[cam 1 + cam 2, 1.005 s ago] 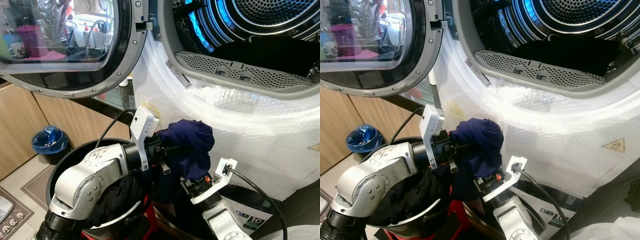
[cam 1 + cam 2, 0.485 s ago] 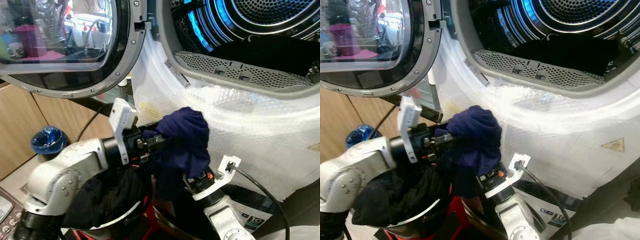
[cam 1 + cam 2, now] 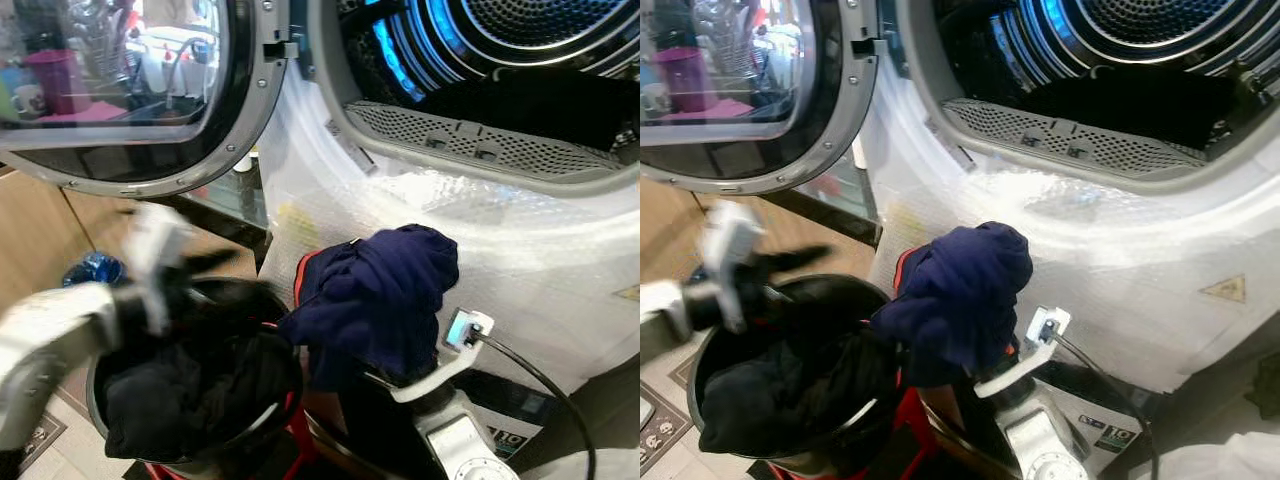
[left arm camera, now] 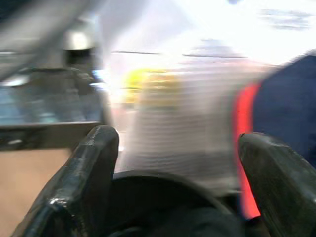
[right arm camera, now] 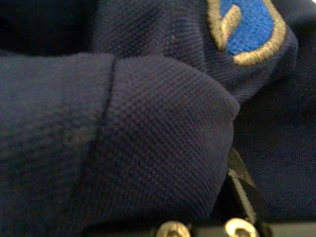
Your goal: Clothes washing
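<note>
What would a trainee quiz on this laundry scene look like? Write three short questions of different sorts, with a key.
1. True or false: the washer door is shut.
2. The navy shirt is carried by: A the left arm, B the right arm, C the door.
3. Fill in: above the basket, the left end effector is ___ (open or shut).

Key: 1 false; 2 B; 3 open.
</note>
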Available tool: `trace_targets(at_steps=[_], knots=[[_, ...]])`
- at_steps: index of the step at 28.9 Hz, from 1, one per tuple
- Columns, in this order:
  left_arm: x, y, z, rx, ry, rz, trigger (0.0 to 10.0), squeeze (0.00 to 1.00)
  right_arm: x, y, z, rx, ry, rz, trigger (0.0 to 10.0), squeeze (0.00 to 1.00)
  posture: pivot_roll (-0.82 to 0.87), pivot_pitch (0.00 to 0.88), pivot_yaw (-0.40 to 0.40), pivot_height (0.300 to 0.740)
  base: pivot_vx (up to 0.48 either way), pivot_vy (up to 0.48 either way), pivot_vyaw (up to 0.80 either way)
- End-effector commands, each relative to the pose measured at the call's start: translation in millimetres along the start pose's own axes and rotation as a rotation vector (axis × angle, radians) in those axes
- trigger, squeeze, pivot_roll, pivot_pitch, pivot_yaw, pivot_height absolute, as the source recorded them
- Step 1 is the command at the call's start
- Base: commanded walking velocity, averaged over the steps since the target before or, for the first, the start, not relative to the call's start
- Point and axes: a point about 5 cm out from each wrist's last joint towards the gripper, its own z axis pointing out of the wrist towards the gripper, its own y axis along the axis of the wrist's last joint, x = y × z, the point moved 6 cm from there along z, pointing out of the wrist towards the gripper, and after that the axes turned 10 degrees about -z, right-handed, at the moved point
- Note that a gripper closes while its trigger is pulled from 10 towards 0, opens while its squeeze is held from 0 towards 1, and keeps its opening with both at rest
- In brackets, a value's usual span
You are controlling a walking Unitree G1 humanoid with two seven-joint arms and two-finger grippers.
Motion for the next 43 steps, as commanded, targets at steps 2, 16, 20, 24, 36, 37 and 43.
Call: trace_targets(at_steps=[2, 16, 20, 24, 36, 37, 43], knots=[[10.0, 2.0, -1.3, -0.047, 0.060, -0.004, 10.0, 1.00, 12.2, 5.0, 4.5, -0.019, 0.061, -0.004, 0.0, 0.00, 0.01, 0.049, 0.031, 0.740, 0.000, 0.000, 0.00], [87.4, -99.6, -13.8, 0.039, 0.541, -0.019, 10.0, 0.00, 48.1, 10.1, 4.0, -0.002, 0.227, 0.001, 0.0, 0.00, -0.02, 0.025, 0.039, 0.740, 0.000, 0.000, 0.00], [94.4, -135.6, -22.7, 0.109, 0.598, -0.006, 10.0, 0.00, 84.4, 27.9, 9.4, -0.060, 0.375, 0.023, 0.0, 0.00, -0.02, 0.016, 0.038, 0.740, 0.000, 0.000, 0.00], [92.1, -149.0, -22.1, 0.119, 0.606, -0.030, 10.0, 0.00, 93.1, 49.8, 26.6, -0.133, 0.405, 0.019, 0.0, 0.00, -0.02, 0.012, 0.037, 0.740, 0.000, 0.000, 0.00], [68.7, -178.2, -10.1, 0.126, 0.567, -0.033, 10.0, 0.00, 93.6, 165.1, 134.6, -0.350, 0.437, -0.191, 0.0, 0.00, 0.02, 0.035, 0.000, 0.740, 0.000, 0.000, 0.00], [67.4, -178.7, -10.3, 0.123, 0.568, -0.033, 10.0, 0.00, 92.4, 173.7, 143.4, -0.362, 0.424, -0.204, 0.0, 0.00, 0.02, 0.037, -0.003, 0.740, 0.000, 0.000, 0.00], [53.1, -192.2, -21.5, 0.125, 0.581, -0.055, 10.0, 0.00, 64.1, 233.2, 195.3, -0.407, 0.137, -0.360, 0.0, 0.00, 0.05, 0.074, -0.028, 0.740, 0.000, 0.000, 0.00]])
